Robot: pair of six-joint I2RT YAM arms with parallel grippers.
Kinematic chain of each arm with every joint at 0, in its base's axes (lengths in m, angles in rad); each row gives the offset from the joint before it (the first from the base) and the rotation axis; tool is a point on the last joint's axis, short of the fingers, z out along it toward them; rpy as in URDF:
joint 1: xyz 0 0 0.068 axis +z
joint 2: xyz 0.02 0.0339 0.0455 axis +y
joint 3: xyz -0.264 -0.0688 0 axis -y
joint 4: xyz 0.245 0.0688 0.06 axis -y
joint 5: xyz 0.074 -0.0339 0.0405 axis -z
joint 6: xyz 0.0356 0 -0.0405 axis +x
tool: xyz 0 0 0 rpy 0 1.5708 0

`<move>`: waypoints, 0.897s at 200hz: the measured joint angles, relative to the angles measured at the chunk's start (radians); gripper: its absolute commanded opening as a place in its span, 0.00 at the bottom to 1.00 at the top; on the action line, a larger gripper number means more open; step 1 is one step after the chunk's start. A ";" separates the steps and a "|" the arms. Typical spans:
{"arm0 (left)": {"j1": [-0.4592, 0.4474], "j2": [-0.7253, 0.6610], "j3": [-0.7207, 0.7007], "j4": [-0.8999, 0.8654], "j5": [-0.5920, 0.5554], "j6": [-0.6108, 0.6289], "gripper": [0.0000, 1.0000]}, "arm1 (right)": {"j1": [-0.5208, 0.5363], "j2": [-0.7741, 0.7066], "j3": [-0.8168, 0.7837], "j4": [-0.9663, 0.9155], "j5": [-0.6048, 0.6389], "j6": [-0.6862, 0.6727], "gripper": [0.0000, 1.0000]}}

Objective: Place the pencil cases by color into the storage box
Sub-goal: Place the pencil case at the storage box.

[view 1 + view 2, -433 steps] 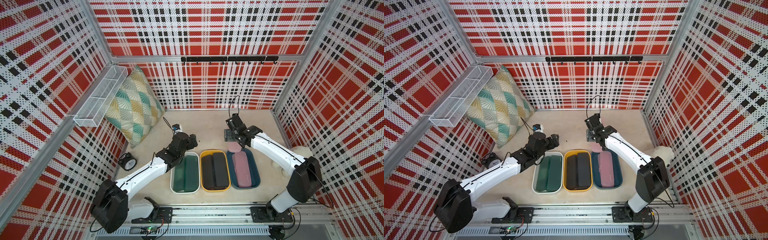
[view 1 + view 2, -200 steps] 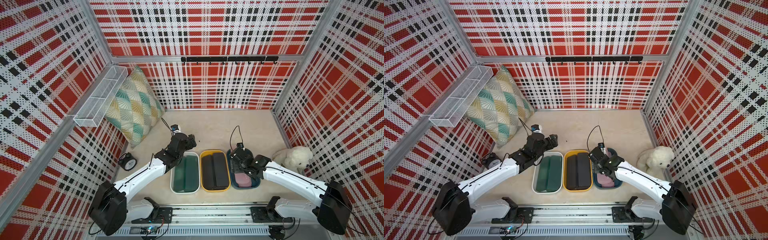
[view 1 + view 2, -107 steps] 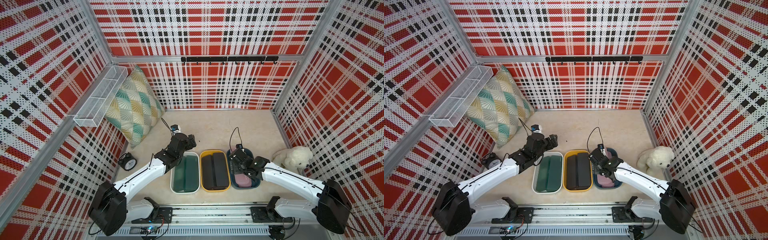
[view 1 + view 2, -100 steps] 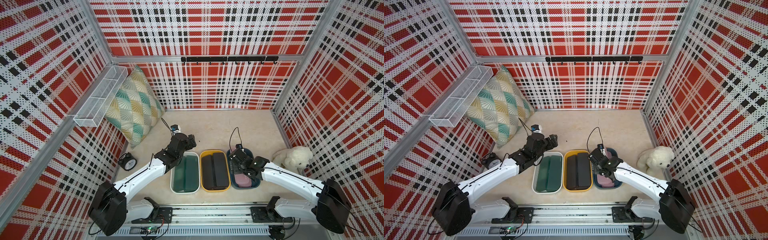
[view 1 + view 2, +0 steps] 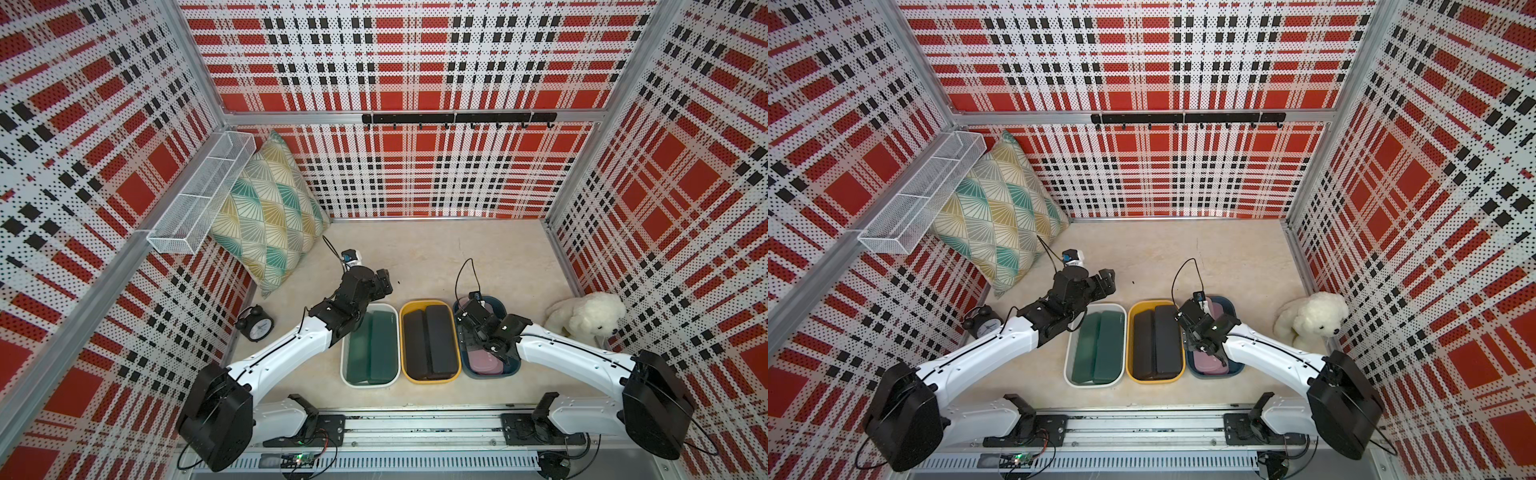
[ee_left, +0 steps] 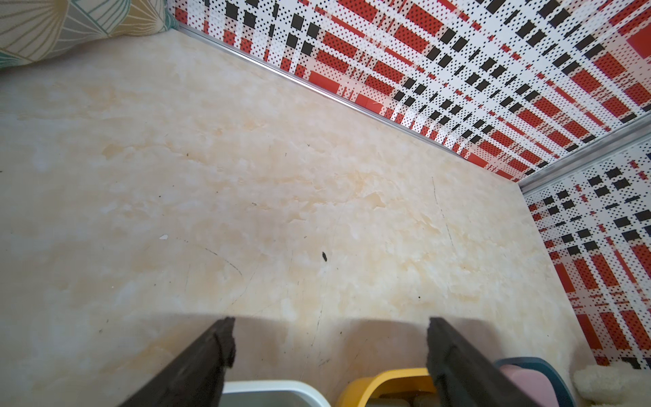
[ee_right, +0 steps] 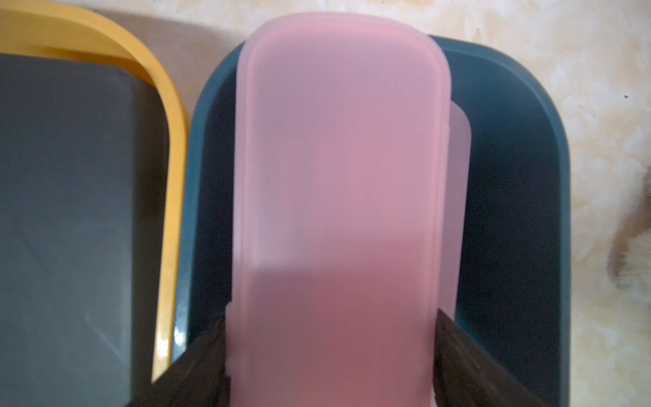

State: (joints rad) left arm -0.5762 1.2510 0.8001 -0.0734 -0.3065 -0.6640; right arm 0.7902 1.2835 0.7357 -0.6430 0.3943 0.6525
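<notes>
Three tubs stand in a row near the front. The white tub (image 5: 344, 365) holds dark green pencil cases (image 5: 372, 347). Black cases (image 5: 430, 345) fill the yellow tub (image 5: 430, 379). My right gripper (image 5: 482, 332) is over the blue tub (image 5: 513, 365), shut on a pale pink pencil case (image 7: 338, 176) across its width. That case's far end reaches over the tub's far rim, and another pink case (image 7: 459, 176) lies beneath it. My left gripper (image 5: 384, 284) hangs open and empty over bare table just behind the white tub; in the left wrist view the left gripper (image 6: 329, 338) has only table between its fingers.
A patterned cushion (image 5: 270, 216) leans in the back left corner under a wire basket (image 5: 199, 199) on the wall. A black alarm clock (image 5: 255, 324) stands left of the tubs. A white plush toy (image 5: 586, 318) sits right of the blue tub.
The right arm has brought the pink case from behind the tubs to over the blue tub, then nearly settled. The left arm has hardly moved.
</notes>
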 measured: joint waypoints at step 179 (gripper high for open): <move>0.000 0.001 0.000 0.039 0.023 0.008 0.89 | 0.000 0.033 -0.015 0.013 0.035 0.022 0.97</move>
State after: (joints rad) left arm -0.5766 1.2522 0.7998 -0.0341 -0.2840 -0.6563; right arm 0.7902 1.3167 0.7204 -0.6300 0.4290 0.6746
